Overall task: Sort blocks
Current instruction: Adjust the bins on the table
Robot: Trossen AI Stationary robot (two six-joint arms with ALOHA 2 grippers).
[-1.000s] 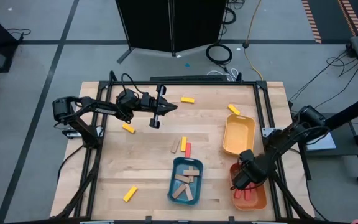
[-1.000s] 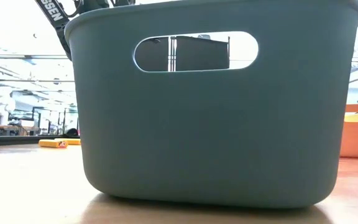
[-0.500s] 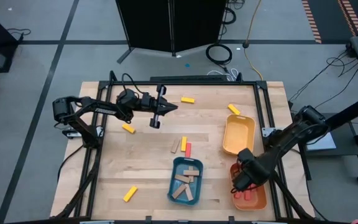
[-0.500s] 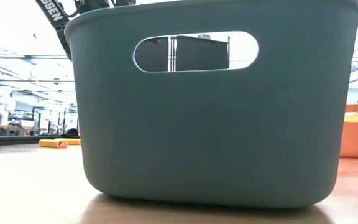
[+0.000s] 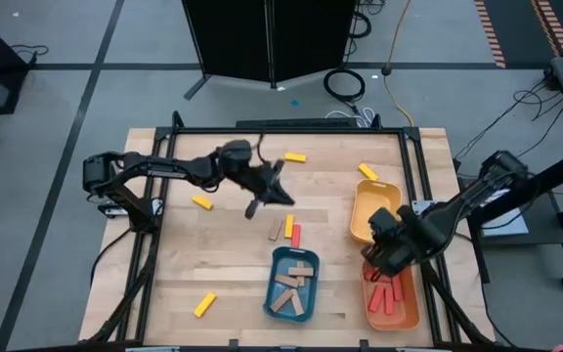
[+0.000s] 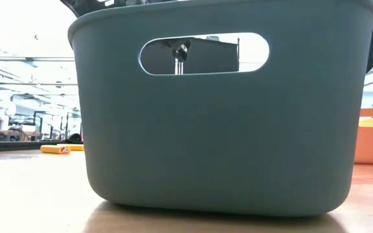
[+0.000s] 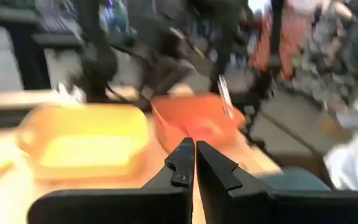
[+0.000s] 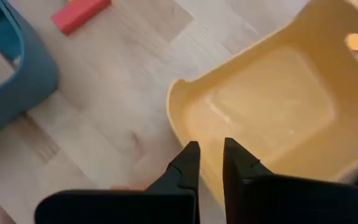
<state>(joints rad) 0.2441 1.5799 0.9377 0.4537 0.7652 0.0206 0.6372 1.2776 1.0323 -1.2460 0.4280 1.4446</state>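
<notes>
A: Left hand (image 5: pixel 254 208) sits just above the middle of the high view, pinched shut with nothing in it. Loose blocks (image 5: pixel 287 231) lie right there: a tan, a yellow and a red one bunched at centre frame, just above the blue tray (image 5: pixel 292 284).

B: Which way from the hand?

A: Down and to the right of it, very near. Their long axes run roughly up-and-down in the frame, the tan one slightly tilted.

B: And the right hand (image 5: pixel 376 252)?

A: Closed too, empty, hanging at right between the yellow tray (image 5: pixel 375 210) and the orange tray (image 5: pixel 393 298), which holds red blocks. It's farther from the cluster, so I'd judge the left arm the nearer one.

B: Other strays?

A: Yellow blocks scattered around the worktop (image 5: pixel 233 264): upper middle, upper right, left, lower left.
</notes>
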